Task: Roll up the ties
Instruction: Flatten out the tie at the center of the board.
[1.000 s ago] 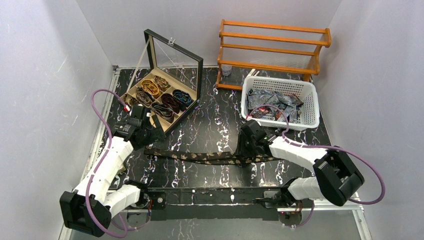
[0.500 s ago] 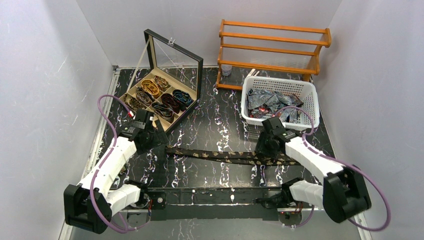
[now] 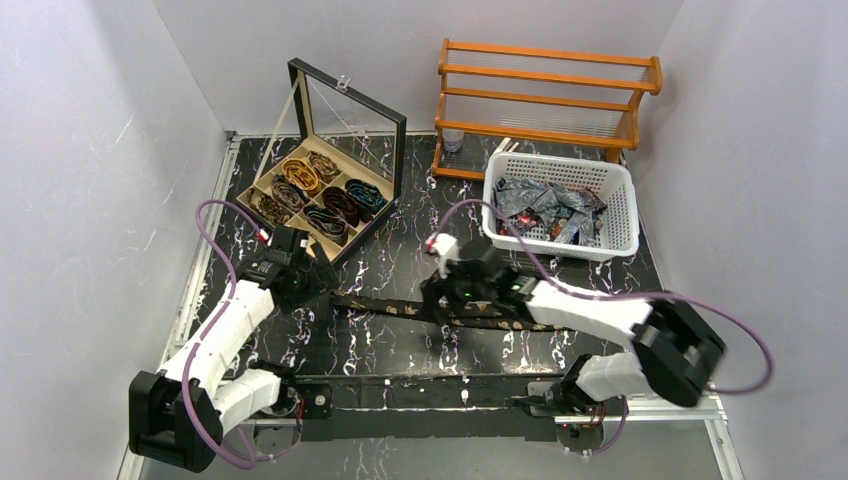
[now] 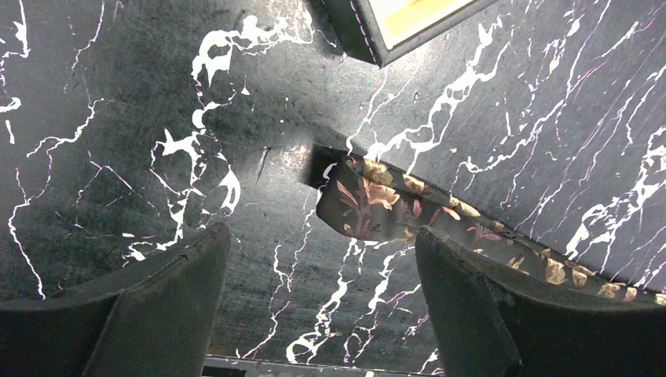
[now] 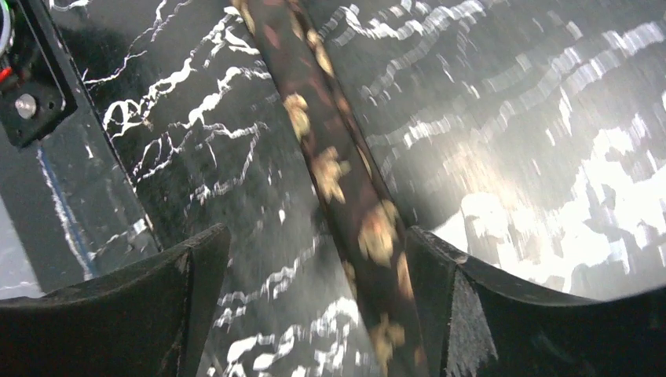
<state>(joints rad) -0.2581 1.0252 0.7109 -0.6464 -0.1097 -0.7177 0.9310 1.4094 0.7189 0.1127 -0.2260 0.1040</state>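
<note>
Since a second ago the right gripper (image 3: 441, 296) has swung along the strip toward the display box (image 3: 362, 232), after first drawing away from it, and its fingers have parted. The dark gold-flowered tie (image 3: 400, 308) has slid to the right, so its end now lies a little closer to the box's near corner than it did. The left gripper (image 3: 310, 282) has barely shifted.

The tie lies flat on the marble-patterned table (image 3: 420, 250), stretched out and unrolled. Its long axis runs from just in front of the box's near corner away to the right, slanting slightly toward the arm bases. The end nearest the box (image 4: 369, 208) looks blunt, perhaps folded; the far end is hidden under the right arm.

The left gripper (image 4: 318, 236) is spread wide, holding nothing, with that near end lying on the table between its fingers. The right gripper (image 5: 314, 232) is also spread, straddling the tie (image 5: 345, 173) farther from the box, the strip running lengthwise between the fingers and not pinched.
</note>
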